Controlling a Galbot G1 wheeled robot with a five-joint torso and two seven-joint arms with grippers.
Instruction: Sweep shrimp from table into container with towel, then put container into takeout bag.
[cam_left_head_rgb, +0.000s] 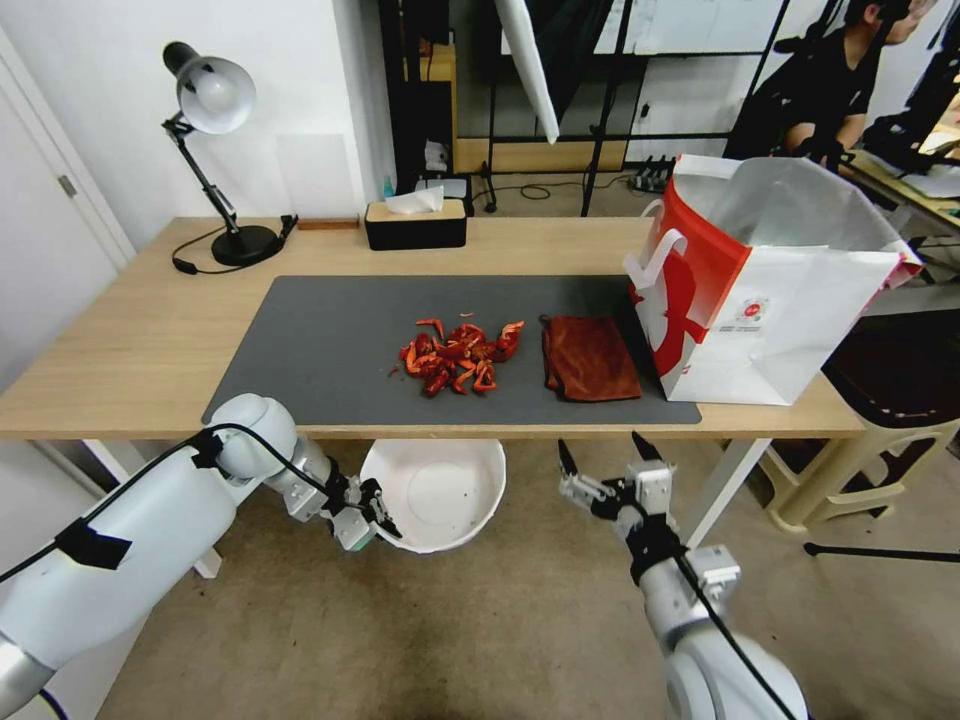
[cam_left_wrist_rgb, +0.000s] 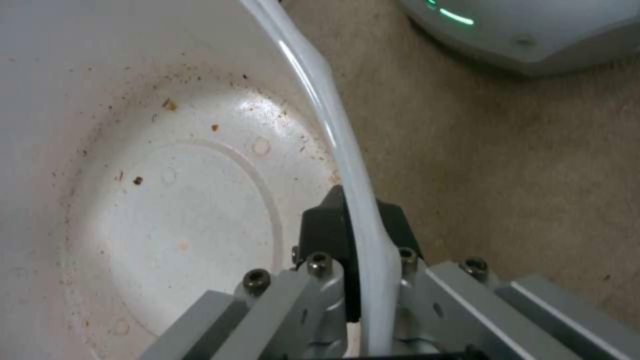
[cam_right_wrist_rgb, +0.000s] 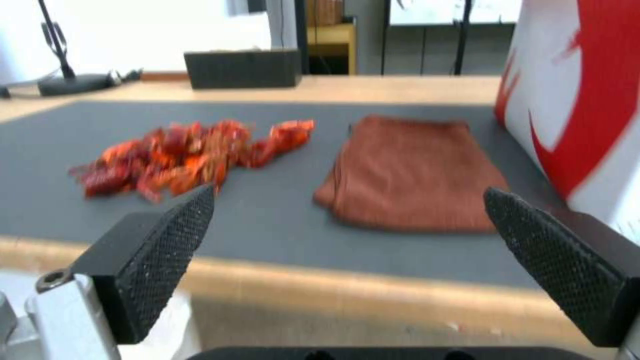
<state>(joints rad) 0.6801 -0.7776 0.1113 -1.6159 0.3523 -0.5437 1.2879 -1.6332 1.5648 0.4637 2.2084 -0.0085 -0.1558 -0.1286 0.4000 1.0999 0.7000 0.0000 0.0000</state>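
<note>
A pile of red-orange shrimp (cam_left_head_rgb: 460, 356) (cam_right_wrist_rgb: 187, 152) lies on the dark grey mat in the middle of the table (cam_left_head_rgb: 130, 340). Just right of it rests the rust-red towel (cam_left_head_rgb: 590, 358) (cam_right_wrist_rgb: 413, 170), flat on the mat. My left gripper (cam_left_head_rgb: 375, 512) (cam_left_wrist_rgb: 357, 225) is shut on the rim of the white container (cam_left_head_rgb: 440, 495) (cam_left_wrist_rgb: 173, 200), holding it below the table's front edge, under the shrimp. My right gripper (cam_left_head_rgb: 602, 455) (cam_right_wrist_rgb: 347, 250) hangs open in front of the table edge, facing the towel. The takeout bag (cam_left_head_rgb: 770, 290) (cam_right_wrist_rgb: 587, 100) stands open at the table's right end.
A black tissue box (cam_left_head_rgb: 415, 222) and a desk lamp (cam_left_head_rgb: 215, 150) stand along the far edge. A stool (cam_left_head_rgb: 880, 440) sits right of the table. The mat's left third is bare.
</note>
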